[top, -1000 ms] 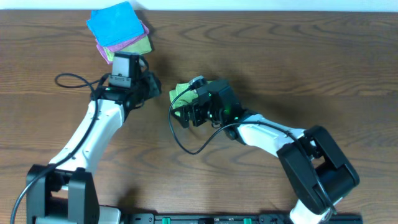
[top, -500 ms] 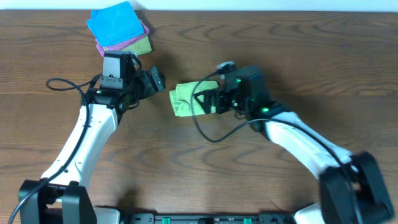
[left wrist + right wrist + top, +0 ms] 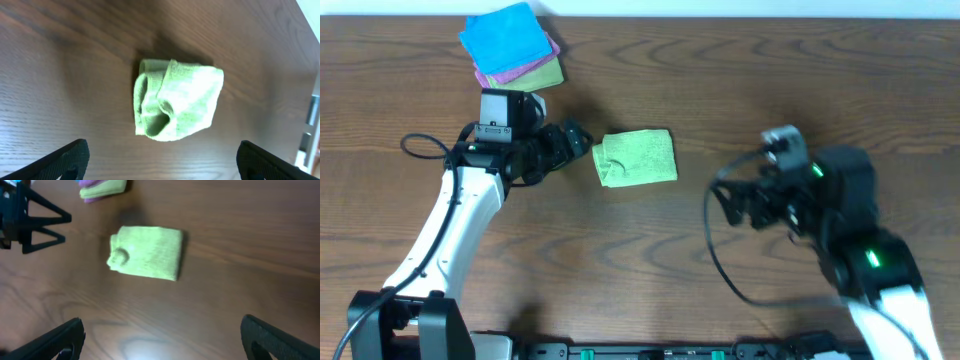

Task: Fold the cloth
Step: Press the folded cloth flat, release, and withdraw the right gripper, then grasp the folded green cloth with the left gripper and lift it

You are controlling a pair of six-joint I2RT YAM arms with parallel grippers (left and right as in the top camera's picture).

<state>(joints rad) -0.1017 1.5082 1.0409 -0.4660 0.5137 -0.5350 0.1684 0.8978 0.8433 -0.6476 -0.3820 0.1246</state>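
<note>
The lime-green cloth lies folded into a small rectangle on the wooden table, with a bunched, rolled edge on its left side. Nothing holds it. My left gripper stands open just left of the cloth, a small gap of table between them. In the left wrist view the cloth lies ahead of the wide-apart left gripper. My right gripper is open, well to the right of and below the cloth. In the right wrist view the cloth is far ahead of the right gripper.
A stack of folded cloths sits at the table's back left: a bright blue cloth on top, with a pink-purple cloth and a yellow-green cloth under it. The left arm's cable loops over the table beside the arm.
My right gripper has drawn back from over the cloth, to the right and towards the front. My left gripper has opened wide and stays left of the cloth, which now lies free.
</note>
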